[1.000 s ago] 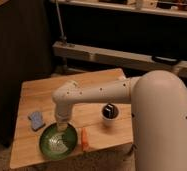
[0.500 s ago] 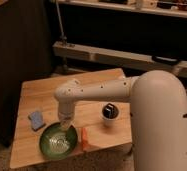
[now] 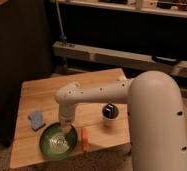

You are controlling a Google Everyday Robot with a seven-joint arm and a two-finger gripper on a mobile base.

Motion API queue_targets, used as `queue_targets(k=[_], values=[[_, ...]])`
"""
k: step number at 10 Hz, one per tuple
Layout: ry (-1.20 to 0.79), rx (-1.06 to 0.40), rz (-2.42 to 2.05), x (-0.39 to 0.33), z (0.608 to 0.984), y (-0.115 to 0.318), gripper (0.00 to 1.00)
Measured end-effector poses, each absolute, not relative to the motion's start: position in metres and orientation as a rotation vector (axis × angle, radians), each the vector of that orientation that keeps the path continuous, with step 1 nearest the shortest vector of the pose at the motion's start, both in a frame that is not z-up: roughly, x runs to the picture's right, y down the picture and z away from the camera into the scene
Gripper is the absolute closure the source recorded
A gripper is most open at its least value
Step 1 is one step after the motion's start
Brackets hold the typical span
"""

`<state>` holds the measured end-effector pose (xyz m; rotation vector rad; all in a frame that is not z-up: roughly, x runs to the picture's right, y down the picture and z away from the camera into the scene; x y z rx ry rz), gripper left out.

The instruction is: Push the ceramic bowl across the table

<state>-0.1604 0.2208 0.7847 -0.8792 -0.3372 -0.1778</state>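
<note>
Camera view: the gripper (image 3: 65,131), fingers closed, points down into the ceramic bowl (image 3: 50,146), near the front of the table (image 3: 39,97).

Dim warm light glints in the ceramic bowl (image 3: 49,145) beneath the hand (image 3: 64,130); the background lies dark.

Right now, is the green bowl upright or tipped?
Upright: the bowl sits flat on the table, its inside facing up. The end effector, shut, is down at its far side.
</note>
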Motion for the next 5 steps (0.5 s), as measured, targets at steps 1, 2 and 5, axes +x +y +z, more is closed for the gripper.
queue_targets(k=[1, 2, 5], values=[[-0.341, -0.877, -0.178, -0.163, 0.787, 0.222, 1.0], [-0.343, -0.877, -0.179, -0.165, 0.79, 0.223, 1.0], [-0.336, -0.871, -0.167, -0.173, 0.803, 0.221, 1.0]])
